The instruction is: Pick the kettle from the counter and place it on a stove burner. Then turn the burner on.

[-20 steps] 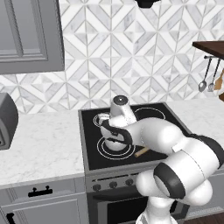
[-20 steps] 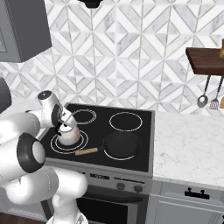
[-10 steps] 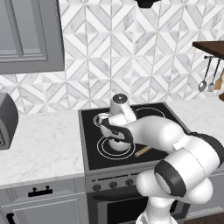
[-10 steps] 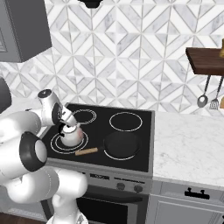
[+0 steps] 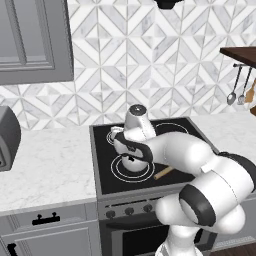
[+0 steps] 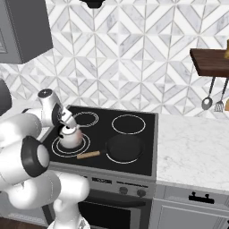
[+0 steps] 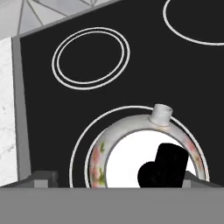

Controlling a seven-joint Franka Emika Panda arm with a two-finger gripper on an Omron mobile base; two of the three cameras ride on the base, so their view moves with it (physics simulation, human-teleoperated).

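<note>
Fingers: spread wide, holding nothing, tips at either side of the kettle
Gripper (image 6: 67,126): just above the kettle
Kettle (image 7: 148,153): upright inside the stove burner (image 7: 83,144), spout toward 12 o'clock in the hand view
Pan (image 6: 124,147): at 3 o'clock of the kettle in the right base view, wooden handle toward it
Counter (image 5: 50,165): at 9 o'clock of the cooktop (image 5: 107,172)

kettle (image 6: 70,137): on the stove burner (image 6: 57,149), at the cooktop's 8 o'clock; gripper (image 6: 67,125) directly above it
smaller ringed circle (image 7: 90,58): at 11 o'clock of the kettle in the hand view
pan (image 6: 124,148): at 3 o'clock of the kettle, handle pointing towards it
counter (image 5: 47,162): left of the cooktop
toaster (image 5: 8,138): at the counter's 9 o'clock
</note>
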